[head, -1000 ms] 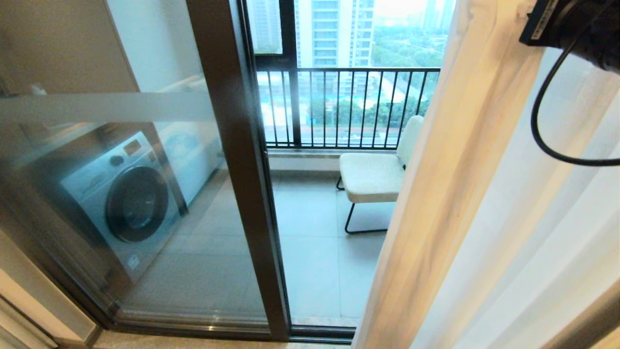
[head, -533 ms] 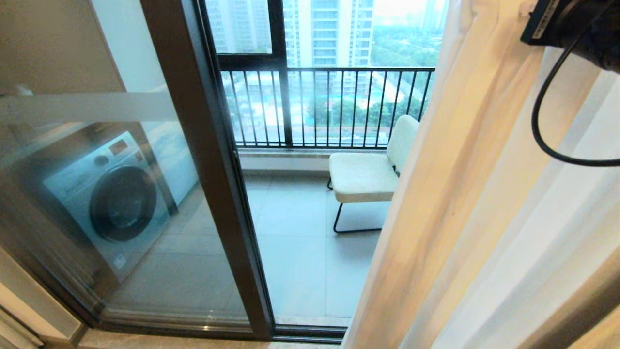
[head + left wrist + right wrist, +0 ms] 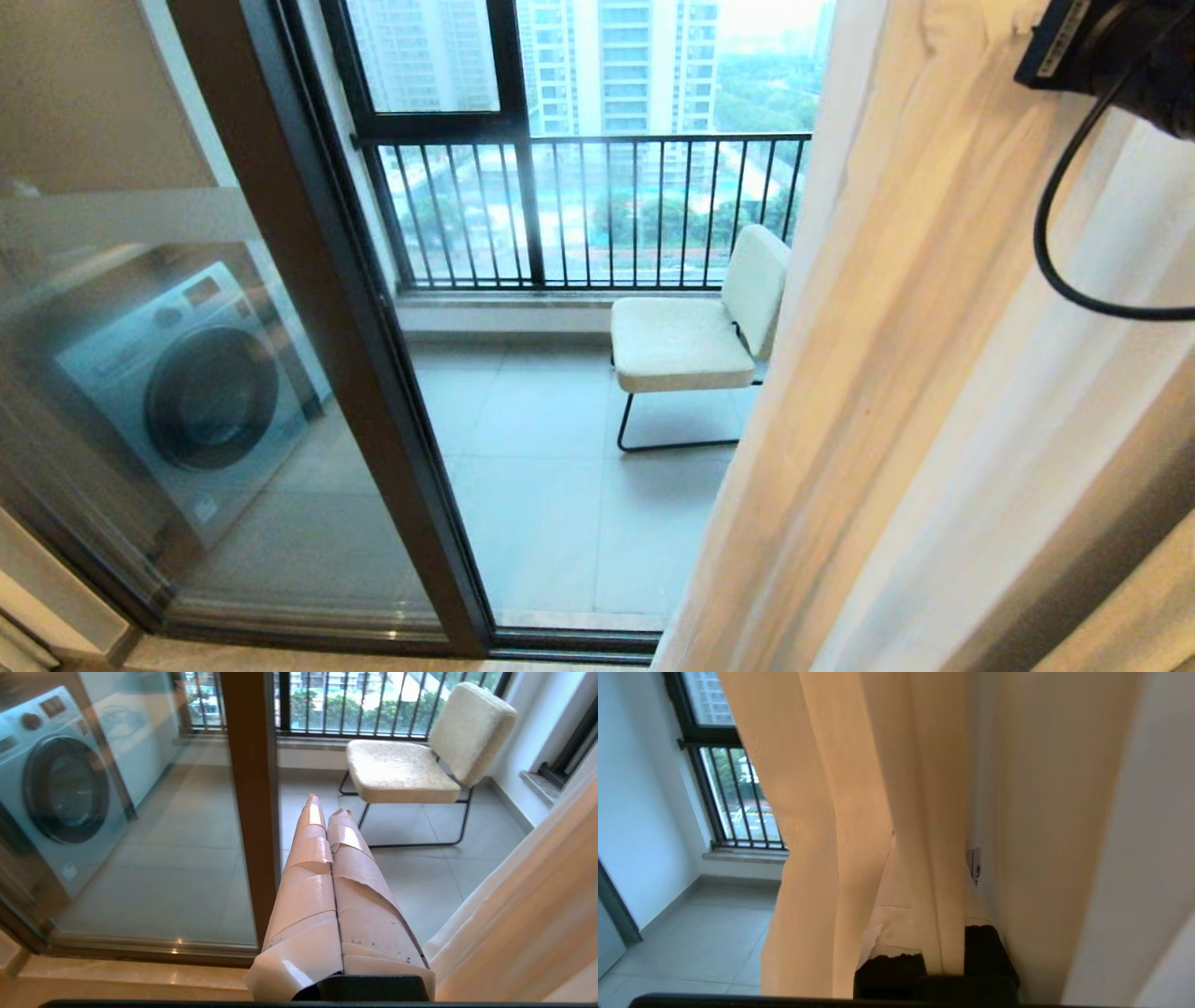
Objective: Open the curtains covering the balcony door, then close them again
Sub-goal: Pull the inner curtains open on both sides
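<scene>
Half done, I'd say: curtains (image 3: pixel 896 373) bunched aside, balcony door (image 3: pixel 308 308) exposed. My right gripper (image 3: pixel 941 952) is clamped on a fold, probably; left gripper (image 3: pixel 327 812) shut, empty. Closing remains.

The curtains (image 3: pixel 896 392) hide the right part of the chair (image 3: pixel 686 341) and run out of the picture at top and bottom. In the right wrist view, folds cover most of the right gripper (image 3: pixel 934 952).

Daylit balcony with grey tiles

A cream padded chair (image 3: pixel 686 341) on thin black legs stands near the dark railing (image 3: pixel 597 210); a washing machine (image 3: pixel 182 397) sits left, tower blocks (image 3: pixel 621 65) and trees beyond.
</scene>
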